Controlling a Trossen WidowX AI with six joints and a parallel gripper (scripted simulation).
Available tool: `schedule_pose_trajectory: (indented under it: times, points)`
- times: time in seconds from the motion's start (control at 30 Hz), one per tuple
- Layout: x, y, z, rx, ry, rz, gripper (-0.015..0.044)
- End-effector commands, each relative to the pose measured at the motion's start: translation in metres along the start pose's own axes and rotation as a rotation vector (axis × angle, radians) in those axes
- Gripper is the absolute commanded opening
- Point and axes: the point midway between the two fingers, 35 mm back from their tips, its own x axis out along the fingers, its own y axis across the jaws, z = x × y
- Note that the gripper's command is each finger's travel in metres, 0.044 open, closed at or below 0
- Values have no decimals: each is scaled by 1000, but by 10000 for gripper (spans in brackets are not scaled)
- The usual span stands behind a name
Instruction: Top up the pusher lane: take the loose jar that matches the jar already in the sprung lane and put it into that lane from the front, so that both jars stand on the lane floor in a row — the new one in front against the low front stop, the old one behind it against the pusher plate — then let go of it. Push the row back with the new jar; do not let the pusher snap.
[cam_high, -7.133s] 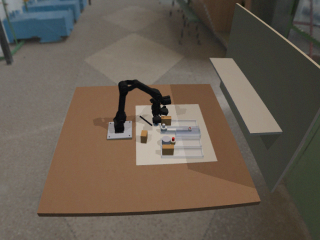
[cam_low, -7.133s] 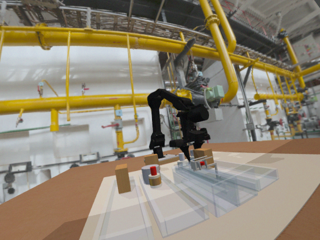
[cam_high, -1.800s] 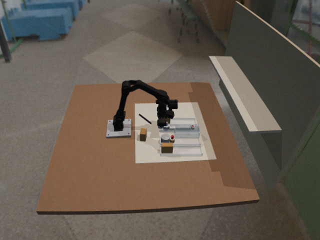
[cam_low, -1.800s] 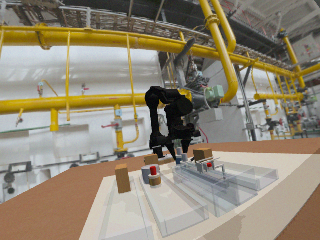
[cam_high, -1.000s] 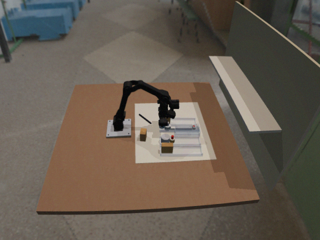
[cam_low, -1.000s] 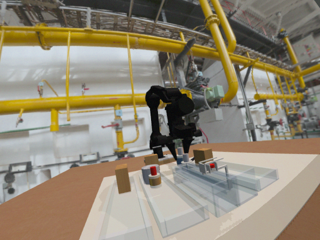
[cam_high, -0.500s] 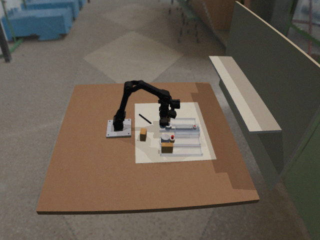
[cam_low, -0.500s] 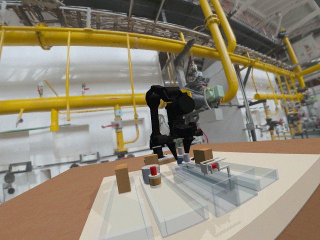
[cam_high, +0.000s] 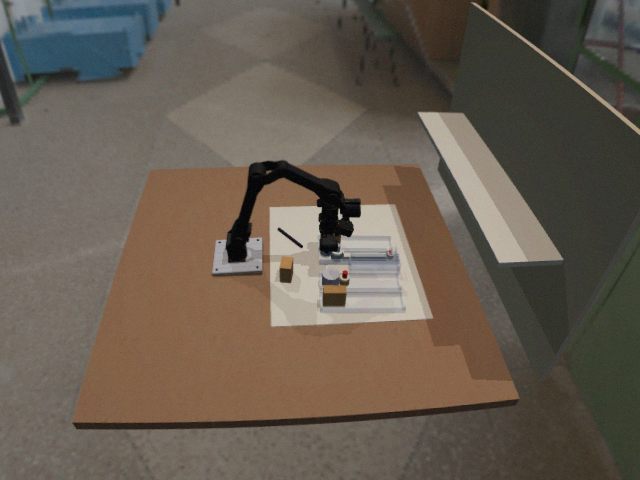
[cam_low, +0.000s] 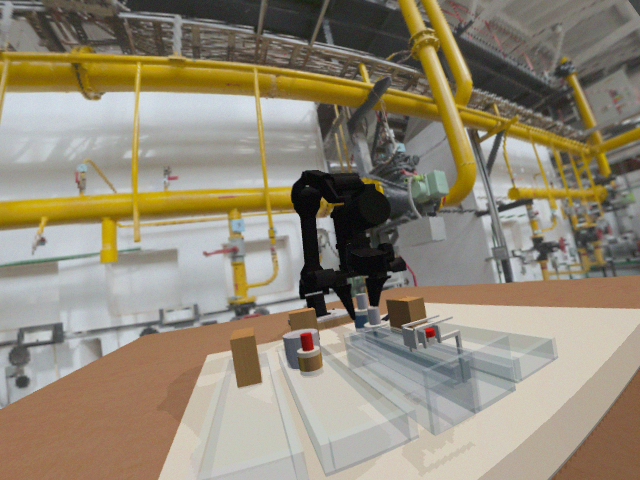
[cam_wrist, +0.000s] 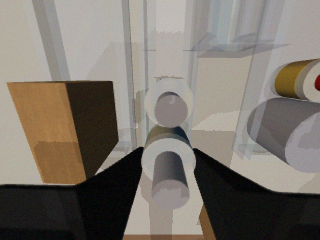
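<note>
My gripper (cam_low: 363, 311) (cam_wrist: 167, 152) is shut on a jar with a white shoulder and grey knob (cam_low: 361, 300) (cam_wrist: 170, 192); its body looks blue in the exterior view. It is upright at the front end of the sprung lane (cam_wrist: 170, 37). Directly behind it stands the old jar (cam_low: 373, 315) (cam_wrist: 171, 108), with a similar white shoulder and grey knob; the two look in contact or nearly so. The pusher's red knob (cam_high: 390, 253) (cam_low: 429, 332) is far back along the lane. The pusher plate, the front stop and the held jar's base cannot be made out clearly.
A wide grey jar (cam_high: 330, 275) (cam_wrist: 275, 130) and a red-knobbed brown jar (cam_high: 344, 280) (cam_low: 310, 361) (cam_wrist: 290, 80) stand in a neighbouring clear lane. A tan block (cam_low: 405, 312) (cam_wrist: 50, 125) stands close beside the gripper. Other tan blocks (cam_high: 285, 269) (cam_high: 334, 296) and a black rod (cam_high: 290, 237) are nearby.
</note>
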Motion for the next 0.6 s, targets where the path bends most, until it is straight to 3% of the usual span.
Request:
schedule_pose_trajectory:
  times: [0.0,0.57]
  points:
    - [-3,-1,6,-4,-26,-4,0]
    - [-1,-1,7,-4,-26,-4,0]
